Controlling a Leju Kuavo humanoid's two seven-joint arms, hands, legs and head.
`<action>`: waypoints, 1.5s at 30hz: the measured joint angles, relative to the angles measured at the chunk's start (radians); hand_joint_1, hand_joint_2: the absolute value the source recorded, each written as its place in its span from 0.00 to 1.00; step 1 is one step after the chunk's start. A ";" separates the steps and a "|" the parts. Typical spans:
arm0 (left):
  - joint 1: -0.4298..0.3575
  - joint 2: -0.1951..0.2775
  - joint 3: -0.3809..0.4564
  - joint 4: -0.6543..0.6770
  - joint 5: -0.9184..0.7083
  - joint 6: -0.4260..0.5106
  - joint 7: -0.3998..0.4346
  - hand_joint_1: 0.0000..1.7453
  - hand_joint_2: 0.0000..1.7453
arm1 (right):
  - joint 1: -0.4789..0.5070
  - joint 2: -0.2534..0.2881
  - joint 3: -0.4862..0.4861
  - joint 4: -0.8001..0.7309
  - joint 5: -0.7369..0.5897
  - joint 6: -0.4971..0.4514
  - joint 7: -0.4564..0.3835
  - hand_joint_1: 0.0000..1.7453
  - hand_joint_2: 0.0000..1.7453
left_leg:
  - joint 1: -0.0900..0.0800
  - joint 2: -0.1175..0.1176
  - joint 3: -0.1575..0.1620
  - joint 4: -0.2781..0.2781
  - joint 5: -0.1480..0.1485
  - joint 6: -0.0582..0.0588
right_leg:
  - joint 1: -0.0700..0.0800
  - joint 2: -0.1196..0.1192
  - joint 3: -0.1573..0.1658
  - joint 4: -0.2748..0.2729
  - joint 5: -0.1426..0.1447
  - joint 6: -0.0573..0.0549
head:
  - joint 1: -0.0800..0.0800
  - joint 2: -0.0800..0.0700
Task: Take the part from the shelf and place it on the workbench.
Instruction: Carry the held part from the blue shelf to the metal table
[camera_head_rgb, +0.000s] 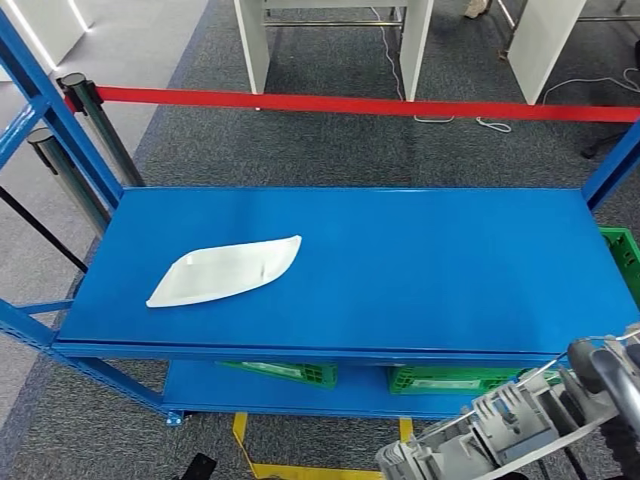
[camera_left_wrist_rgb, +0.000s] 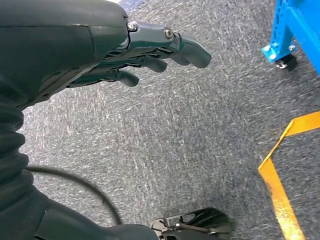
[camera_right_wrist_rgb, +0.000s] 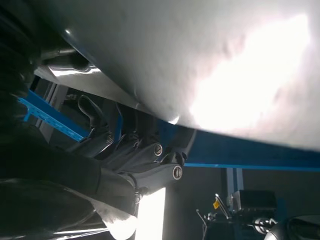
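Grey carpet (camera_head_rgb: 317, 150) runs under a blue shelf (camera_head_rgb: 453, 270) whose broad top deck stands in front of a red barrier tape (camera_head_rgb: 377, 104) stretched across the far side. The white part (camera_head_rgb: 226, 270), long and pointed at its ends, lies flat on that deck toward the shelf's left end, set back from the front edge, with bare blue surface stretching away to its right. In the left wrist view the left hand's dark fingers (camera_left_wrist_rgb: 181, 47) are extended and loosely apart, gripping nothing; the left hand (camera_left_wrist_rgb: 113, 45) hangs above the carpet, near the shelf's foot and a strip of yellow floor tape (camera_left_wrist_rgb: 281, 185). In the right wrist view the right hand's fingers (camera_right_wrist_rgb: 94, 115) reach up against a pale curved surface beside the shelf's blue edge; whether they grasp it cannot be told. The right hand (camera_head_rgb: 604, 375) sits below the front edge, at the shelf's right end. Green crates (camera_head_rgb: 445, 378) sit on the lower deck.
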 joint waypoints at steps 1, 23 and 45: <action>-0.001 0.001 0.000 0.000 0.000 -0.002 0.001 0.00 1.00 | -0.001 0.000 0.003 0.000 0.000 0.000 0.003 1.00 1.00 | -0.002 0.000 0.039 -0.066 0.016 0.005 | 0.001 0.000 -0.004 0.000 0.007 0.005 | 0.001 0.000; 0.004 0.003 0.006 0.001 0.000 -0.009 0.002 0.00 1.00 | -0.010 0.000 0.051 0.014 0.000 0.000 0.033 1.00 1.00 | -0.006 0.008 -0.126 -0.061 0.134 -0.009 | -0.002 -0.002 0.157 -0.053 -0.108 0.001 | 0.009 0.000; 0.004 -0.001 0.008 0.001 0.003 -0.012 0.007 0.00 1.00 | 0.005 0.000 0.069 0.014 -0.001 0.000 0.031 1.00 1.00 | -0.010 0.014 -0.067 -0.146 0.166 0.039 | 0.000 0.002 0.025 0.203 -0.127 0.049 | 0.011 0.000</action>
